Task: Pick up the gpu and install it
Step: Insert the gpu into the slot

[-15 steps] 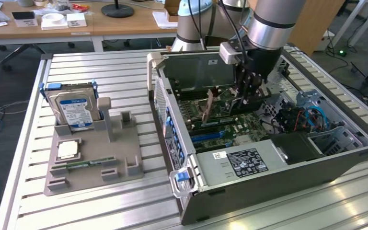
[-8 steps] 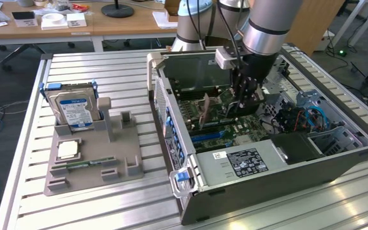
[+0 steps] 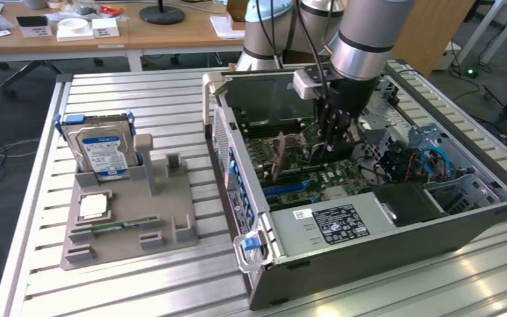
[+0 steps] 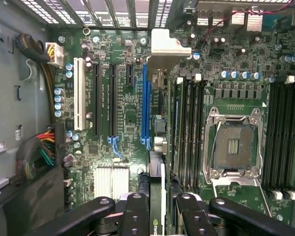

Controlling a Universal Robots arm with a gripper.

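Gripper point(image 3: 329, 150) pinches gpu point(image 4: 156, 182) edge-on — inside the case point(image 3: 395, 238)

gpu point(image 4: 156, 194) is up on its edge inside the open case point(image 3: 368, 238), pinched in the end effector point(image 4: 157, 216). It's just beside the blue slot point(image 4: 146, 105), silver bracket point(image 4: 169, 46) toward the vented rear wall.

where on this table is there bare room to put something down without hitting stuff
Bare slats lie beyond the hard drive toward the far edge of the table, and in front of the grey fixture at the near edge. The strip between fixture and computer case is narrow. Inside the case it is crowded: the gripper holds the gpu over the motherboard.
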